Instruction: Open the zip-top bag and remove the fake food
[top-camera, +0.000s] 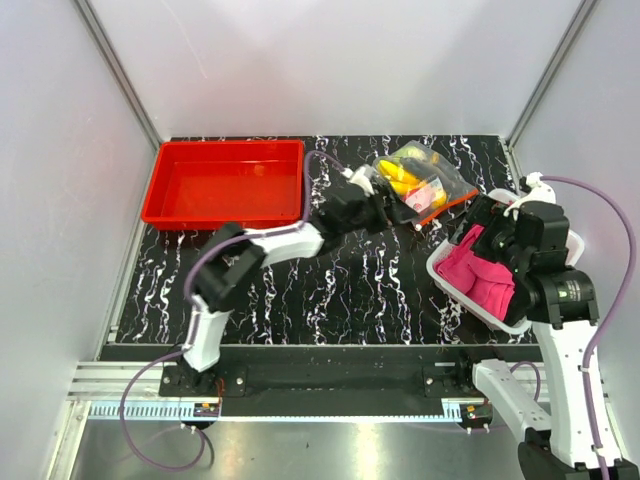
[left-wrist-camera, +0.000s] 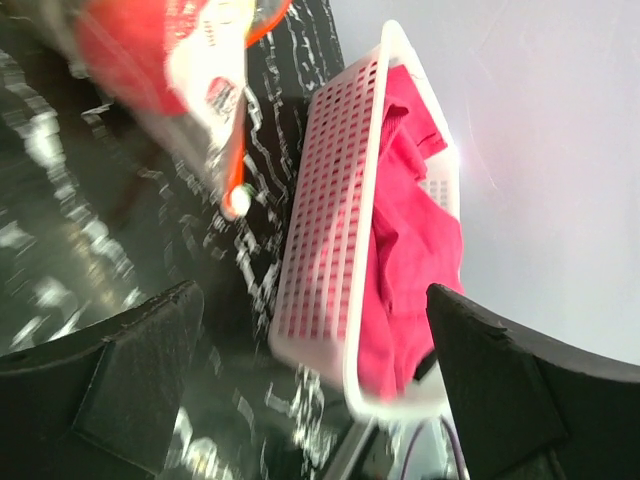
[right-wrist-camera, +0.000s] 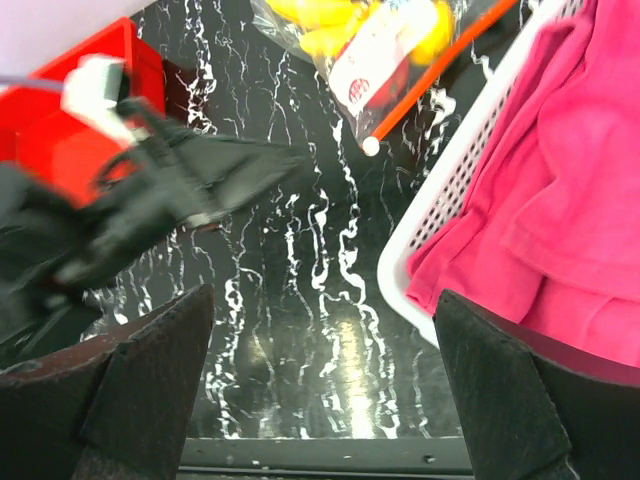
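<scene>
While both claws gape wide and hold nothing, the zip-top bag lies at about 1 o'clock on the table, apparently zipped, with the fake food inside, yellow banana bunch clearest. The left gripper is just at its 9 o'clock edge, and the right gripper hovers at 3 o'clock over the white basket of pink cloth. Risks: the light crinkly film slides off under a one-sided nudge, a pinch catches toys instead of the orange-red zip strip, or the right arm snags cloth.
</scene>
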